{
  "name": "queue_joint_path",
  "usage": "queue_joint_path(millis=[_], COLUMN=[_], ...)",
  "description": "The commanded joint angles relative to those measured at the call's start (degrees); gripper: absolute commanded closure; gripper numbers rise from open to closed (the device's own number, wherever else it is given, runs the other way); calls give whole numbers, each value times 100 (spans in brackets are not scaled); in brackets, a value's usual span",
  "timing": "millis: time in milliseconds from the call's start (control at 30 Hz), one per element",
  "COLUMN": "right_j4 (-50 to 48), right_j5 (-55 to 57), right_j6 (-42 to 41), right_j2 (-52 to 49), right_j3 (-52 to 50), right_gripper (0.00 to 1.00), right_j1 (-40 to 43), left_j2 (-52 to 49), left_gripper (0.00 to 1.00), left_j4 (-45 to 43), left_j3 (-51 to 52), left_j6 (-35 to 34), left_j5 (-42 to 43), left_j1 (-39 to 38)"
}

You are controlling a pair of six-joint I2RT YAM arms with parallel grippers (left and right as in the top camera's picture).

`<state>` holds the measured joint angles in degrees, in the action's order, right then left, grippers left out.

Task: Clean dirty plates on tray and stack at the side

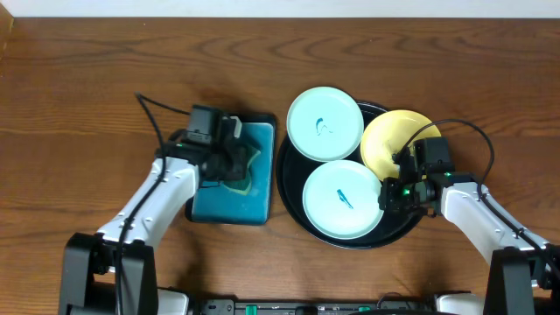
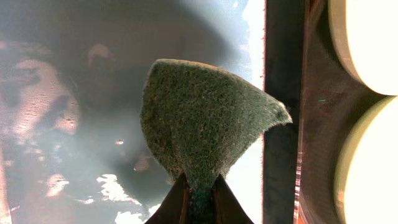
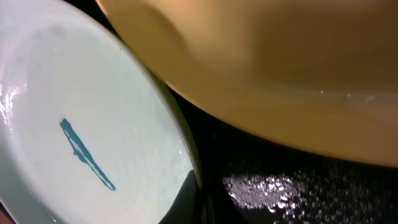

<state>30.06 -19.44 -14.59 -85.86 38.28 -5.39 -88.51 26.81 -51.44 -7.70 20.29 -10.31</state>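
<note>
Two mint plates (image 1: pixel 325 123) (image 1: pixel 342 199), one yellow plate (image 1: pixel 385 140) share tray (image 1: pixel 287 184).

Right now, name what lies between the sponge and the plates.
The small tray's black wall stands between the sponge and the plates, clearest in the left wrist view.

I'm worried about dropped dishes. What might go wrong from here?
1. The right gripper pinches only the rim of the front mint plate; lifted, it may tilt and slip.
2. The yellow plate crowds that plate on the black tray and could get knocked.
3. The left gripper holds the sponge by one corner, so it may fold when wiping.
</note>
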Motion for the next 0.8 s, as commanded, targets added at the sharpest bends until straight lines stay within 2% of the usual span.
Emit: queue_joint_path(millis=[0, 133, 167, 333, 500, 767], right_j4=[-55, -52, -52, -52, -48, -35], right_j5=[57, 57, 55, 55, 55, 52], right_j6=[50, 50, 50, 50, 48, 48], right_j2=[-52, -52, -52, -52, -52, -52], right_j3=[-26, -26, -26, -26, -26, -26], right_gripper=[99, 99, 99, 99, 99, 99], right_j1=[-35, -35, -35, -35, -35, -35], left_j2=[46, 55, 55, 55, 55, 55], left_gripper=[92, 93, 93, 92, 93, 92], left_j4=[-20, -146, -258, -518, -535, -776], left_j3=[9, 9, 9, 9, 9, 9], left_j6=[-11, 70, 251, 713, 1084, 1115], left_j5=[1115, 1974, 2549, 3934, 4474, 4723], left_j1=[356, 732, 892, 1235, 1414, 1543])
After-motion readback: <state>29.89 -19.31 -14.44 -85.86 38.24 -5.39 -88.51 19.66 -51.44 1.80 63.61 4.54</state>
